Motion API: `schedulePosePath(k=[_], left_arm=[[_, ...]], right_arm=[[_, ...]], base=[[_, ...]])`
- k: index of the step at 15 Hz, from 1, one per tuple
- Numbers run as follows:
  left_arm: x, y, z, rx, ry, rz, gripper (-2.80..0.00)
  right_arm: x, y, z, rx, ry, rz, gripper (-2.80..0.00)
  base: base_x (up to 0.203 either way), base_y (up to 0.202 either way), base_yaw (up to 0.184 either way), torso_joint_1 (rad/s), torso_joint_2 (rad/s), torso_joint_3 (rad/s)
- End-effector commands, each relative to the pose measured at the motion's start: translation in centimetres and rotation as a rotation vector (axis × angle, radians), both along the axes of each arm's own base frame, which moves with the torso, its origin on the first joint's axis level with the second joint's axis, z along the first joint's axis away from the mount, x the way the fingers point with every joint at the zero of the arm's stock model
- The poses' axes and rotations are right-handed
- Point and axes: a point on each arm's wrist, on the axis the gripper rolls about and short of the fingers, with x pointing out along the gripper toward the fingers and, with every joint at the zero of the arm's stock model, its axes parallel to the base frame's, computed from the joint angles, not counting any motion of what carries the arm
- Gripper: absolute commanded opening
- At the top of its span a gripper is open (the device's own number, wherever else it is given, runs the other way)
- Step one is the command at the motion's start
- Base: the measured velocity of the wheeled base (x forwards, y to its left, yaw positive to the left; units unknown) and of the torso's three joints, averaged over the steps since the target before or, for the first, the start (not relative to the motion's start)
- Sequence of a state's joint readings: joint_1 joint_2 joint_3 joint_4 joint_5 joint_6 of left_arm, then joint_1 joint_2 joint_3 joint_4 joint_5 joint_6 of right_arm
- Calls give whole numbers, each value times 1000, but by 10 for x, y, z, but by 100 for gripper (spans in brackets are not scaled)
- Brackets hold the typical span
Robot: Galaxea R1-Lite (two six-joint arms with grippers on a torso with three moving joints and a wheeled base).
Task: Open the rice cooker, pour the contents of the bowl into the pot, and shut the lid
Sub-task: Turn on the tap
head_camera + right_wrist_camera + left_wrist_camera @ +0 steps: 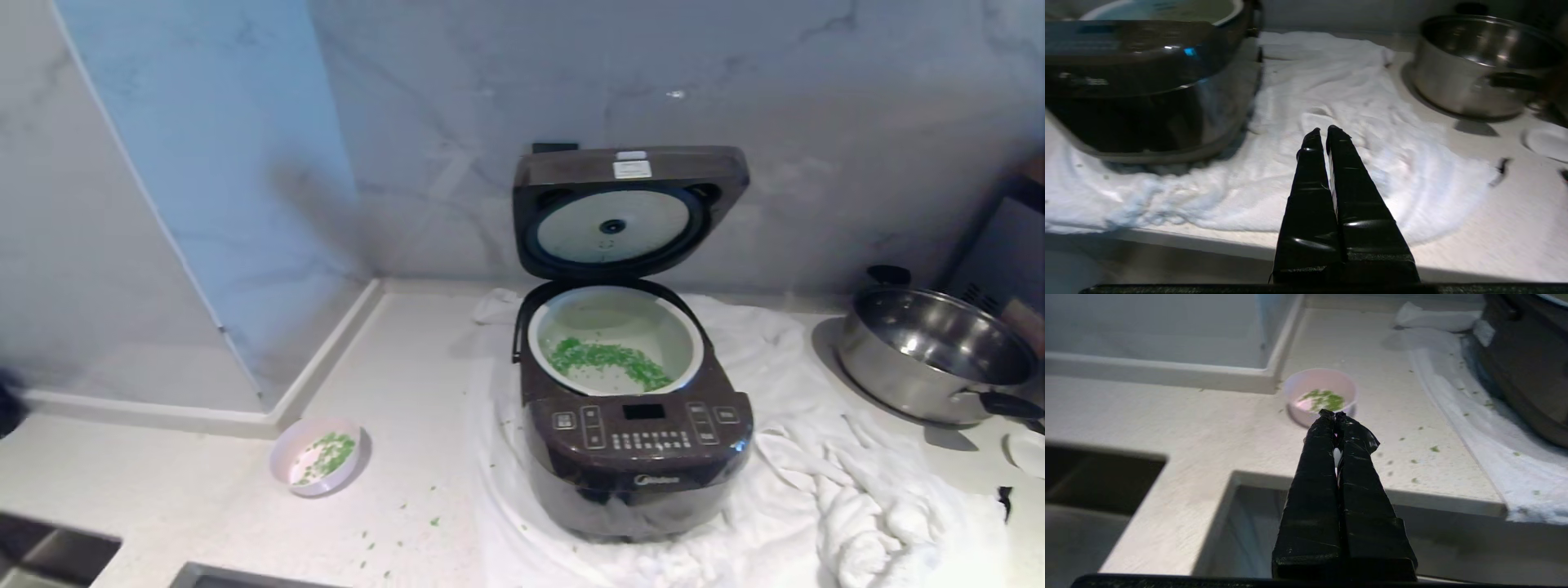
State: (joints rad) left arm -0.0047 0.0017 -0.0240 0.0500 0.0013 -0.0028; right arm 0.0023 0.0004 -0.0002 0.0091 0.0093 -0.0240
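Observation:
The dark rice cooker (637, 457) stands on a white towel with its lid (624, 208) swung upright. Its white pot (694, 343) holds a strip of green contents (608, 359). The pale pink bowl (286, 457) sits upright on the counter left of the cooker, with green bits (326, 453) left inside; it also shows in the left wrist view (1300, 410). My left gripper (1332, 413) is shut and empty, hanging back near the counter's front edge, short of the bowl. My right gripper (1322, 130) is shut and empty above the towel, right of the cooker (1147, 94). Neither arm appears in the head view.
A crumpled white towel (857, 490) spreads under and right of the cooker. A shiny steel pot (931, 355) with black handles stands at the far right. Green bits (408, 523) lie scattered on the counter. A sink opening (1241, 531) lies at the front edge.

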Motion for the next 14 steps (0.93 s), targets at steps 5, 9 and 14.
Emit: schedulePosePath(k=[5, 9, 14], left_arm=[[0, 0, 0, 0, 1, 0, -280], [0, 0, 0, 0, 1, 0, -280], [0, 0, 0, 0, 1, 0, -280]], right_arm=[[0, 0, 0, 0, 0, 2, -280], [0, 0, 0, 0, 0, 2, -280], [0, 0, 0, 1, 0, 1, -280]], base=[[0, -6, 177, 1, 4, 2], [1, -6, 179, 1, 2, 5], [1, -6, 178, 2, 0, 1]])
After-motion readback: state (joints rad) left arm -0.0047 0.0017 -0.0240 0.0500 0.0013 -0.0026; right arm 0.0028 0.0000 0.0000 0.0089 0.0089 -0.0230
